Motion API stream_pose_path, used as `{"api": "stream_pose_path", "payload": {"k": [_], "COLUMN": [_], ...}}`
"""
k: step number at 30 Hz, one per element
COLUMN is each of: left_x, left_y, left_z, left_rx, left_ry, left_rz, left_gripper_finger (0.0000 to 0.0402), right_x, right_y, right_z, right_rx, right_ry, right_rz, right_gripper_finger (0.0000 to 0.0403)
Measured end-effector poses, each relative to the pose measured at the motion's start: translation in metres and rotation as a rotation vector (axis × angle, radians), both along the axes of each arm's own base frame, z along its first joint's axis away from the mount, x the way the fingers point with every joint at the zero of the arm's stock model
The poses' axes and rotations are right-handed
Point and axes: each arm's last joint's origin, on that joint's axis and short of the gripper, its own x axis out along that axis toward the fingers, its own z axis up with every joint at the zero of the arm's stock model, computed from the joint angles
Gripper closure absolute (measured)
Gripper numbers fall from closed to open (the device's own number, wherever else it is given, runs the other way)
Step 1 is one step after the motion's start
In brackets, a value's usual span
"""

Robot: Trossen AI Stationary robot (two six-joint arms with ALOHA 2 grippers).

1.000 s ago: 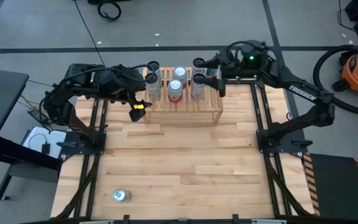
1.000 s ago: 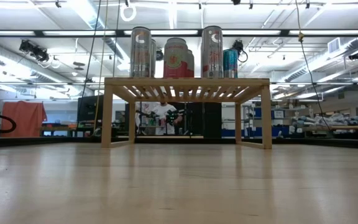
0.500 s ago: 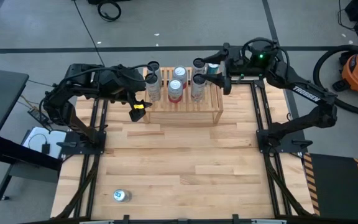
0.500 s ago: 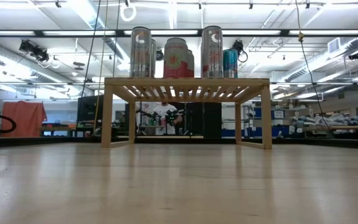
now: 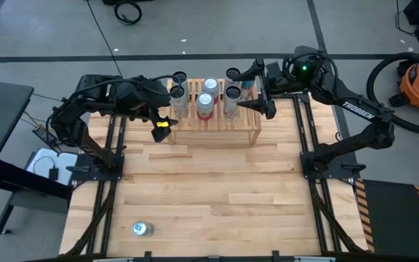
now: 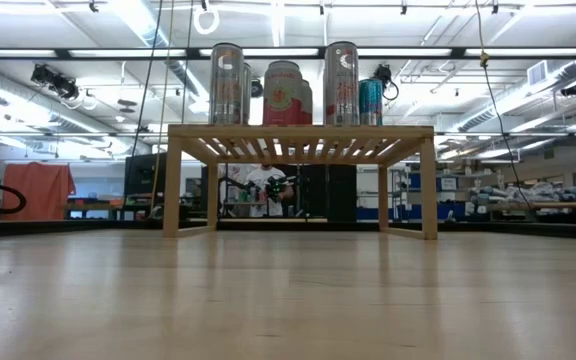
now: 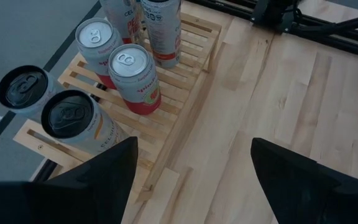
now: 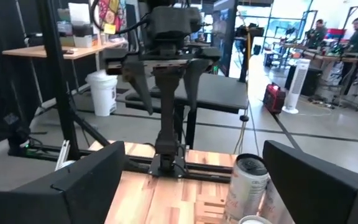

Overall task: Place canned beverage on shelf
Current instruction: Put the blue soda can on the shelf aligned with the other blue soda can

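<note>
"TROSSEN" on right arm [image 5: 358, 110]

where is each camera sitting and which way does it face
High view: overhead, straight down on shelf, left gripper, right gripper.
Low view: table height, level across at shelf; no arm.
Left wrist view: down on shelf, own fingers.
Right wrist view: across toward left arm, own fingers.
All share the cans.
</note>
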Motion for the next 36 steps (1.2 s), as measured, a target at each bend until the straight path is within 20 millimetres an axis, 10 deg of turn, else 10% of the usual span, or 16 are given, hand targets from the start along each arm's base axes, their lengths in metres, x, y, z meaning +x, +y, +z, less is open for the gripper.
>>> {"api": "stream_pose_path", "payload": {"k": [24, 36], "left_x": [-0.003, -0.028], "left_y": [0.002, -0.036], "left_z": [0.002, 0.014], "left_rx": [0.022, -0.02], "left_ry": [-0.021, -0.115], "left_rz": [0.082, 0.004], "left_gripper_finger": [0.0086, 0.0086], "right_x": [0.053, 0.092], "right_y": [0.077, 0.132], "right_z": [-0.039, -0.074], "right_rx": [0.166, 0.226], "right_ry": [0.182, 0.303], "right_rz": [0.187, 0.202], "right_gripper_finger": [0.0005, 0.0004]}}
